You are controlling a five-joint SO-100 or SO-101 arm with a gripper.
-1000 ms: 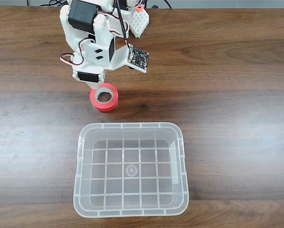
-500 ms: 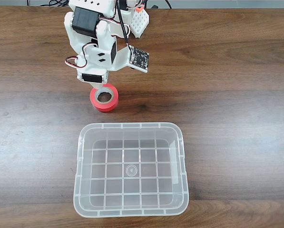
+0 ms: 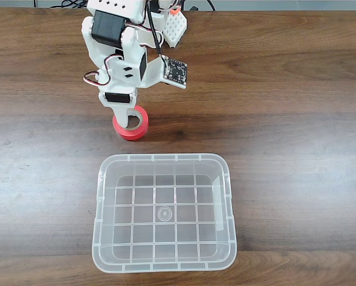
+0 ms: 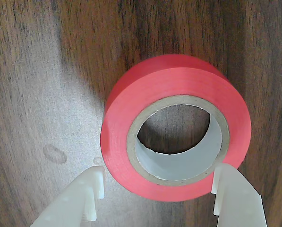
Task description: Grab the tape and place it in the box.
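Fixed view: my gripper sits over the red tape roll, which lies flat on the table at 12 o'clock from the clear box.

Wrist view: fingers apart, one outside the roll, one over its rim. Light, stiff, likely slick; I'd pinch the wall.

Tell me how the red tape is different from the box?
The tape is bright red and you can't see through it; the box is clear, so the table's wood shows through. The tape is a small round ring; the box is much bigger and rectangular with rounded corners. The tape has the gripper open around it; the box has nothing in it. Both rest flat on the wooden table, open side up.
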